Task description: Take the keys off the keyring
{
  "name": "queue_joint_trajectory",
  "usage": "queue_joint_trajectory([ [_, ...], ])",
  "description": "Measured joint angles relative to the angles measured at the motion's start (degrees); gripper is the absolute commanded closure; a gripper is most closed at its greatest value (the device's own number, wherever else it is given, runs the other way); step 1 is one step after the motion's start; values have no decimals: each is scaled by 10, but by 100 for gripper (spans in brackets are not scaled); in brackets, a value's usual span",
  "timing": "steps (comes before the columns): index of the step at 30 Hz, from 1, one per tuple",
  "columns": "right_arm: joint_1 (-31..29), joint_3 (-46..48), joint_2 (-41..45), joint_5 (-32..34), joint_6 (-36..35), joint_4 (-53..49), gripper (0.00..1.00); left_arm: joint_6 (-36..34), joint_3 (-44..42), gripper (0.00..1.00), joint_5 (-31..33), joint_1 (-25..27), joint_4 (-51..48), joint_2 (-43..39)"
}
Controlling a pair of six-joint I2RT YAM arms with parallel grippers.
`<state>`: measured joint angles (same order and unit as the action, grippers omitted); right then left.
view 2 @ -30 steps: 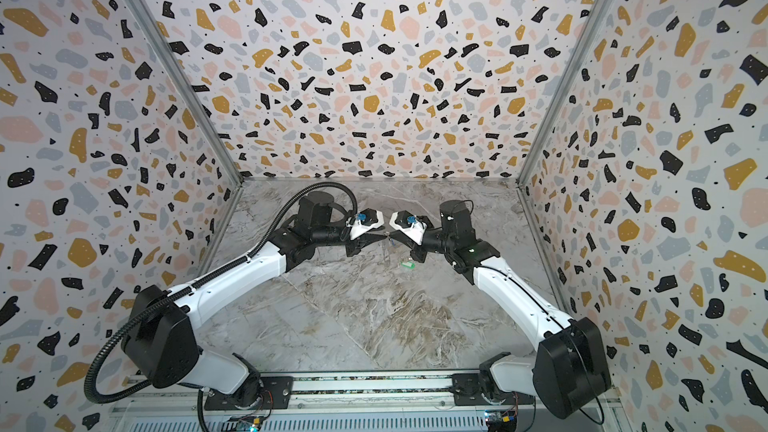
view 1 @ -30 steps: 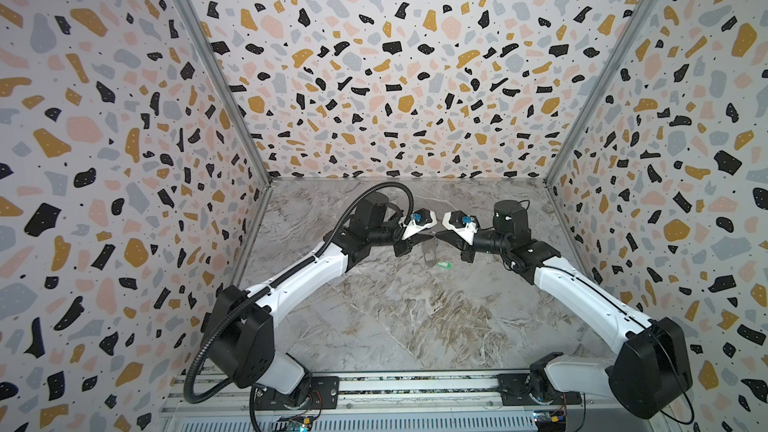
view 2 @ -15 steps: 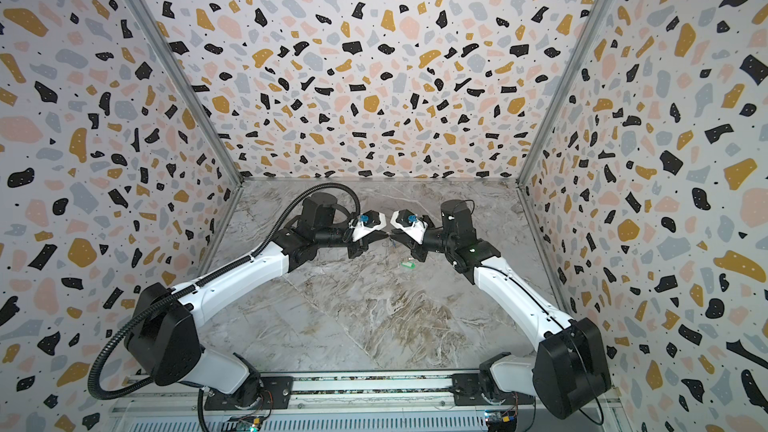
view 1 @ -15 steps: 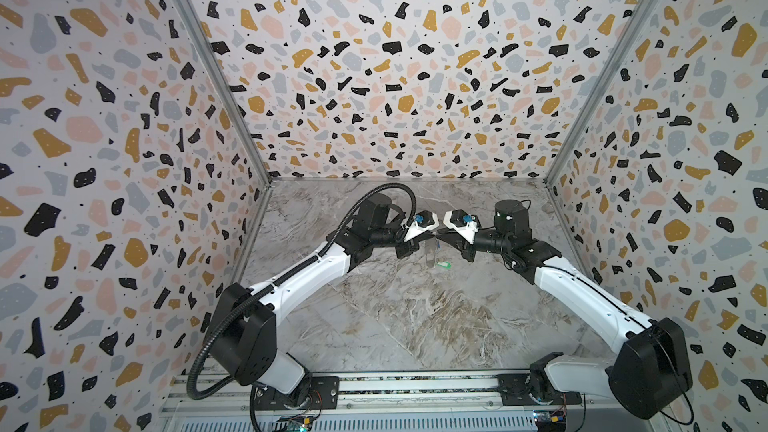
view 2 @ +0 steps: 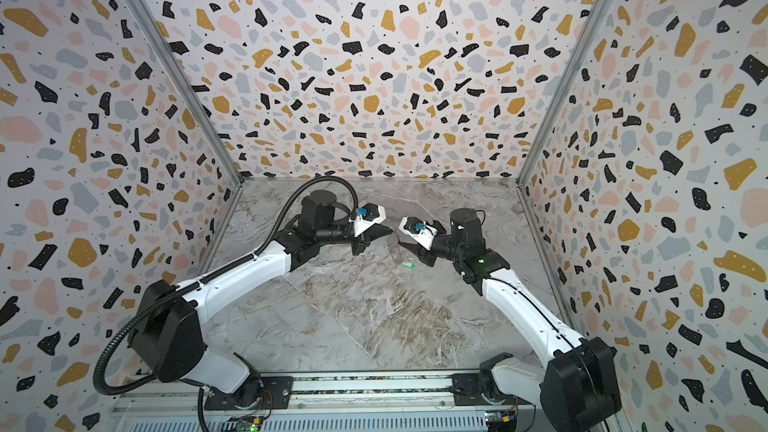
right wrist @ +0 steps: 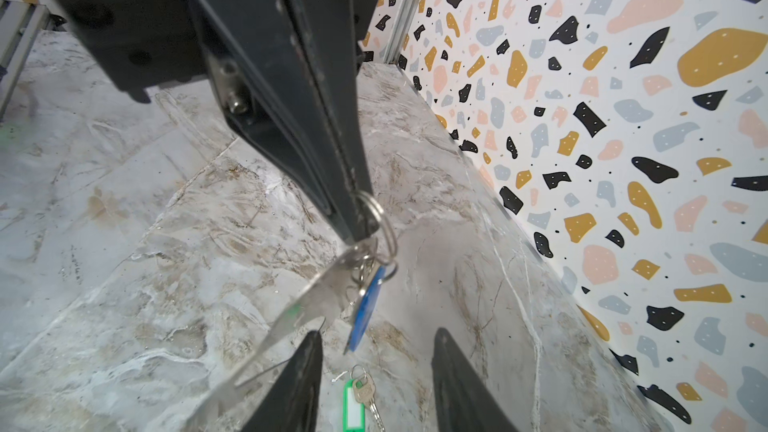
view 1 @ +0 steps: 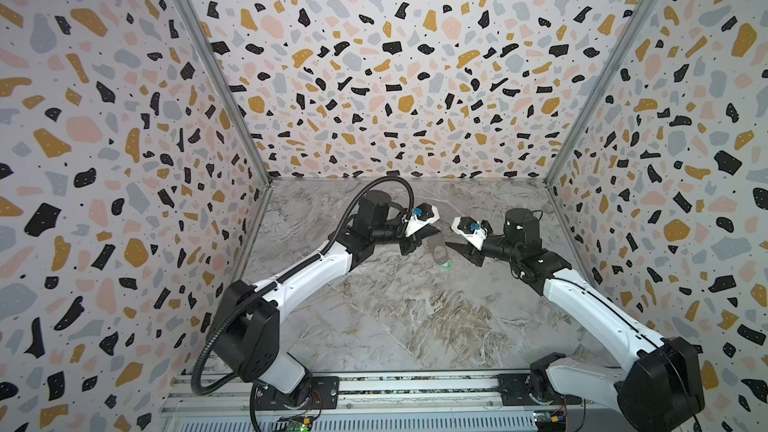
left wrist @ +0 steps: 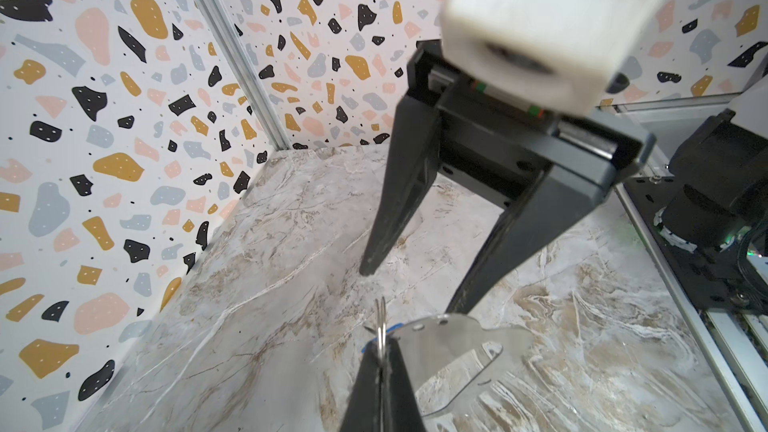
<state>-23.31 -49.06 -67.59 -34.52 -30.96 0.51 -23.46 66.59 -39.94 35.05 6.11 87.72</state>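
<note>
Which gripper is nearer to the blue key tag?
Left. The left gripper is shut on the metal ring just above the blue key tag; the right gripper is open, facing it without touching.

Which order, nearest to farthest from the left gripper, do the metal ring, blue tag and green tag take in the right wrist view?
1. The metal ring, clamped at the tips of the shut left gripper.
2. The blue tag, hanging in the air just under that ring.
3. The green tag, lying loose on the table beneath.
</note>
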Motion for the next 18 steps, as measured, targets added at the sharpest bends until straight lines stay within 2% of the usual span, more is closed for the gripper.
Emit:
queue_joint_trajectory([
  [12, -3, 3, -22, -15, 14, 42, 60, 48, 0, 100, -12, 0, 57, 0],
  [18, -7, 3, -33, 10, 26, 67, 65, 57, 0, 100, -16, 0, 70, 1],
])
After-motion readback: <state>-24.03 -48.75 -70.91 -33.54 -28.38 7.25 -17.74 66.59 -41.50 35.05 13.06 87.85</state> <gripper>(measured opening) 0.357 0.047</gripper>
